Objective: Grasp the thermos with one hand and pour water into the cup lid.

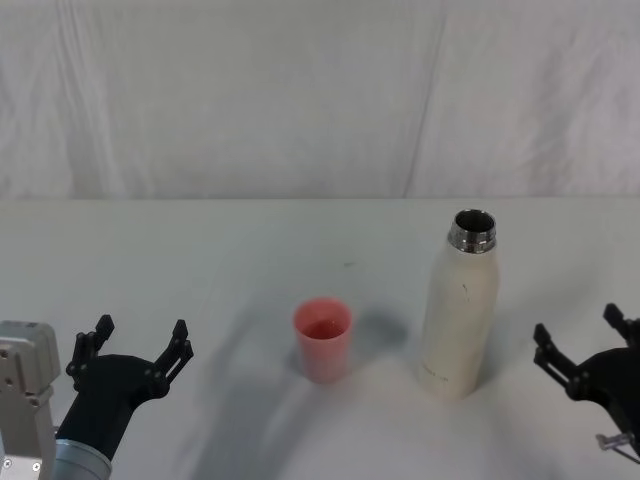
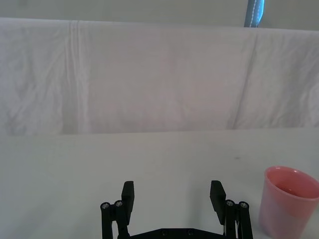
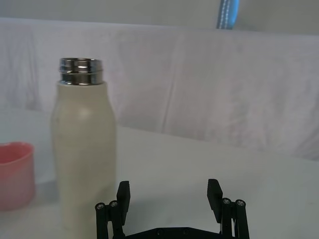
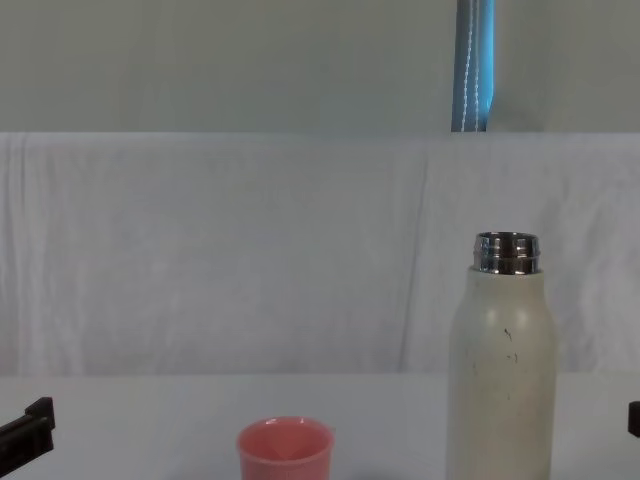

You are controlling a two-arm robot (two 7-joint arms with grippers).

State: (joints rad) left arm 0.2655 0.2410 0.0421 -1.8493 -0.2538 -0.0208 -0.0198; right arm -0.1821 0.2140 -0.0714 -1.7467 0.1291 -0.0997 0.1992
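Standing upright on the white table, the uncapped thermos waits with the pink cup lid a little to its left, the two apart.

The left gripper sits low near the table's front edge, well to the left of the cup lid, its fingers spread apart and holding nothing. The right gripper is at the front right, just beside the thermos but not touching it, its fingers also spread apart and empty. The cup lid stands with its mouth up, between the left gripper and the thermos. A white cloth backdrop hangs behind the table.
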